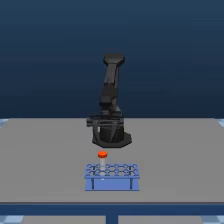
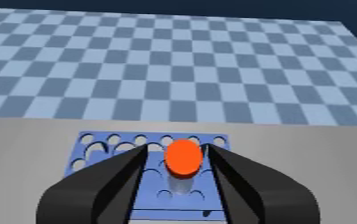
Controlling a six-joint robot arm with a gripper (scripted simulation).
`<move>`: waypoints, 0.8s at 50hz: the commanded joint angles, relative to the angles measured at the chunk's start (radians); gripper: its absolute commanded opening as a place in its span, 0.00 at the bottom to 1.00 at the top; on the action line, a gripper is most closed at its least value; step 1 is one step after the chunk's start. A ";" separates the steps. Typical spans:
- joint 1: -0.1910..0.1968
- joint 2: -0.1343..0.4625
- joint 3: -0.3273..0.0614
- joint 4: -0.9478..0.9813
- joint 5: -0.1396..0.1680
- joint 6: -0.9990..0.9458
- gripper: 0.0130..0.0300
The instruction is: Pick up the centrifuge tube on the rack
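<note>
1. As seen in the exterior view, the centrifuge tube (image 1: 102,155) shows a flat orange-red cap just above the back edge of the rack (image 1: 111,183), toward the exterior view's left; its whitish body can be seen below the cap, its long axis roughly upright. The light-blue rack stands on the grey table (image 1: 45,160) in front of the black arm (image 1: 111,100).
2. In the wrist view, the tube (image 2: 183,159) points its orange-red cap toward the camera, its whitish translucent body running down toward the rack (image 2: 99,150) (long axis roughly upright). The gripper (image 2: 181,157) has its two dark fingers open, still behind and above the cap, not yet beside it.
</note>
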 commanded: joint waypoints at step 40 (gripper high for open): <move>-0.020 0.129 -0.107 -0.314 0.003 0.332 1.00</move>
